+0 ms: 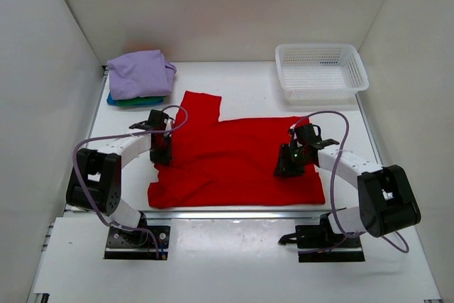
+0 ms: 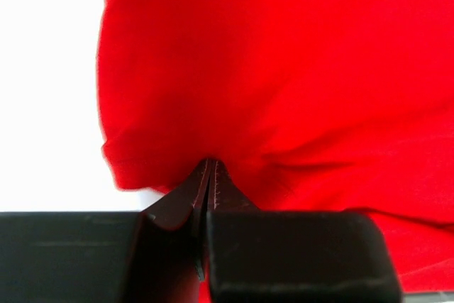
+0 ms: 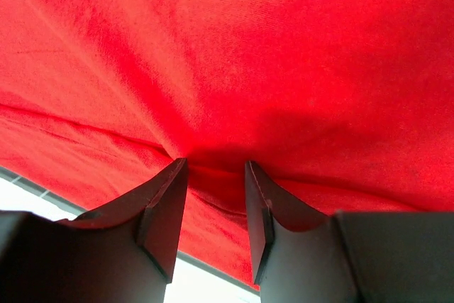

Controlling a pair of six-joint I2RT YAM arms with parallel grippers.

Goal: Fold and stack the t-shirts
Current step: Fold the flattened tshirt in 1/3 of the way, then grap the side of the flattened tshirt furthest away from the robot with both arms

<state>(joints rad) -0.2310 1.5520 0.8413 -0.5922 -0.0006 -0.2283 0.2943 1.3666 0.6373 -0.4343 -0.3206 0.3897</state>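
A bright red t-shirt (image 1: 234, 157) lies spread out on the white table, one sleeve pointing toward the back left. My left gripper (image 1: 162, 155) is at the shirt's left edge. In the left wrist view its jaws (image 2: 211, 164) are shut on a pinch of the red cloth (image 2: 284, 69). My right gripper (image 1: 287, 168) is down on the shirt's right part. In the right wrist view it (image 3: 216, 166) stands open, fingertips pressed into the red cloth (image 3: 248, 54), with a small ridge of cloth between them. A folded lavender t-shirt (image 1: 142, 72) tops a stack at the back left, over teal-blue (image 1: 117, 99) and green (image 1: 145, 102) ones.
A white mesh basket (image 1: 320, 69) stands at the back right. White walls close in the table on the left, right and back. The table's front edge (image 1: 234, 212) runs just below the shirt's hem.
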